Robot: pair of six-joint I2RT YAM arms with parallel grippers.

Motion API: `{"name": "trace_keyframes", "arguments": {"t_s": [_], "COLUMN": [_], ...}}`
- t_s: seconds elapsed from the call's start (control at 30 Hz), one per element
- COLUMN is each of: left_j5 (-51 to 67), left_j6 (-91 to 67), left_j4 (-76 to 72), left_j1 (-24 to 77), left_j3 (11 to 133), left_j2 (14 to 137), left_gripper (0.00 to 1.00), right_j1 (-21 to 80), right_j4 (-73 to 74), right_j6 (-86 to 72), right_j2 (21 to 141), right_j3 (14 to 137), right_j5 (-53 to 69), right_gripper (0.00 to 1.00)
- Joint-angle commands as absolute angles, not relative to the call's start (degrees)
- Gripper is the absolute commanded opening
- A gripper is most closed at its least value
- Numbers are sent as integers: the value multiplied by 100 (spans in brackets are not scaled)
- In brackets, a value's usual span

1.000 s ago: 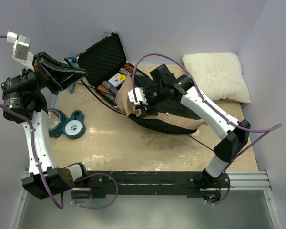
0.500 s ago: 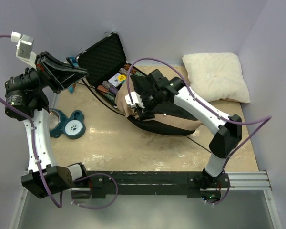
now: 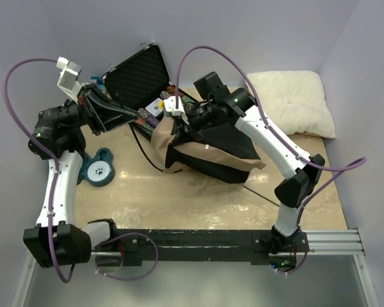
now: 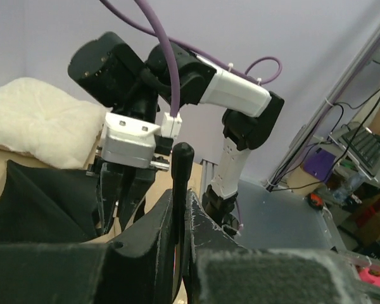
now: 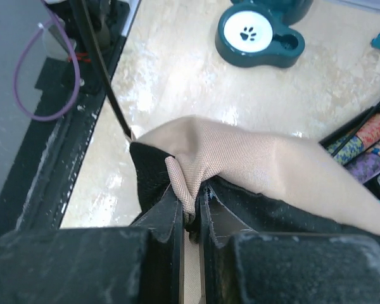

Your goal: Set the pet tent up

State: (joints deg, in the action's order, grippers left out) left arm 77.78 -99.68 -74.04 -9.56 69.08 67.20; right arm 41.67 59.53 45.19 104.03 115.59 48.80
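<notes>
Pet tent [image 3: 208, 153]: collapsed tan and black heap on the table, lying against the near right side of the open black case [image 3: 141, 77]. Right gripper [image 5: 190, 206], above the tent's end nearest the case: jaws almost closed, pinching a raised fold of tan fabric. Left gripper [image 4: 180, 209], at the case's left front corner: jaws closed on the round-tipped end of a thin dark pole [image 4: 181, 161]. White pillow [image 3: 294, 102]: well right of the case. Teal paw-print bowl [image 3: 99, 171]: near left of the case.

Robotics lab: lilac-walled booth [image 3: 243, 25], metal rack [image 4: 354, 76] outside (keyboard [image 4: 366, 140], loose cables [image 4: 285, 174])
</notes>
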Motion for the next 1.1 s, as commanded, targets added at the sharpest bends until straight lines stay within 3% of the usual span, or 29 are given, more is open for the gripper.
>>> {"name": "trace_keyframes", "arguments": {"t_s": [0.0, 0.33, 0.4, 0.47, 0.5, 0.93, 1.07], "left_j5": [8411, 8474, 8088, 6985, 6517, 5686, 5818], "left_j6": [-8889, -5375, -3824, -1200, -691, -62, -53], "left_j4": [-8925, -3830, -1385, 1733, 2375, 3612, 3674], "left_j1": [-519, -70, -53, 182, 385, 905, 888], "left_j3": [6320, 5405, 5780, 6718, 7072, 6820, 6908], "left_j2": [6469, 5740, 5730, 5914, 6072, 6029, 6056], "left_gripper": [0, 0, 0, 0, 0, 0, 0], "right_j1": [4236, 4271, 4306, 4315, 4315, 4324, 4307], "right_j4": [5810, 5475, 5502, 5441, 5353, 5292, 4993], "right_j6": [3929, 3533, 3647, 3700, 3648, 3876, 3946], "right_j2": [10547, 10547, 10512, 10415, 10345, 9774, 9580], "right_j3": [12172, 12296, 12182, 11954, 11857, 10681, 10301], "right_j5": [5748, 5801, 5600, 5476, 5423, 5125, 4817], "right_gripper": [0, 0, 0, 0, 0, 1, 25]}}
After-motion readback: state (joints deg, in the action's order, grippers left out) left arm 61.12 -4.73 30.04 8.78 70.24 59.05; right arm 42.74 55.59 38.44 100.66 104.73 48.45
